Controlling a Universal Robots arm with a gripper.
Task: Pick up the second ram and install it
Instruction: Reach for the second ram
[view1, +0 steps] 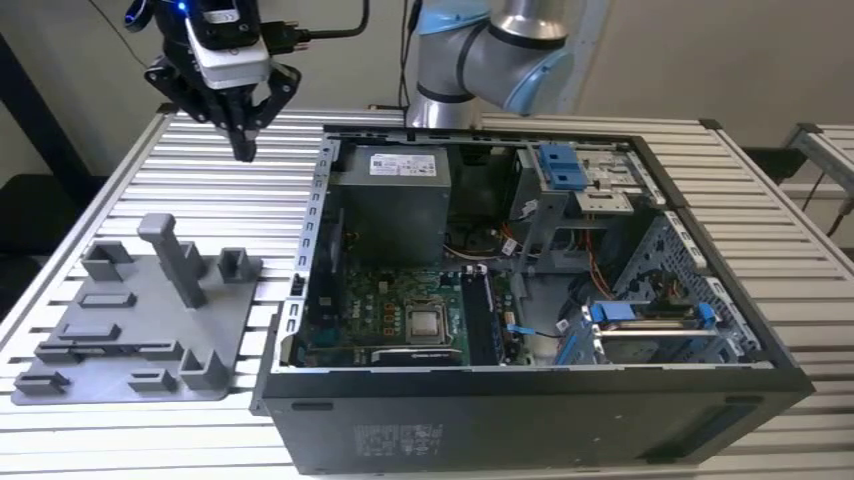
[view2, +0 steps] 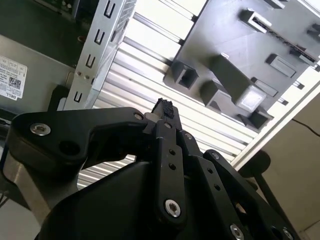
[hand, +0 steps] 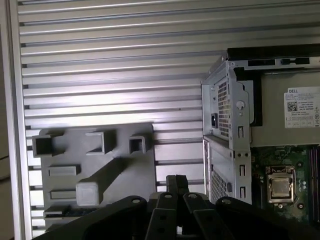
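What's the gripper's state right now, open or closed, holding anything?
Gripper: closed, with nothing held between its fingers.

The tabletop (view1: 200, 190) is ribbed silvery metal with a dull satin sheen. The tray (view1: 147, 312) near its edge is matt grey plastic. The computer case (view1: 534, 420) is matt black outside and bare grey sheet metal inside, with bright blue plastic drive-cage clips (view1: 563, 165). The hand (view2: 162, 107) is matt black with shiny screw heads. The processor lid (hand: 280, 187) is smooth pale metal.
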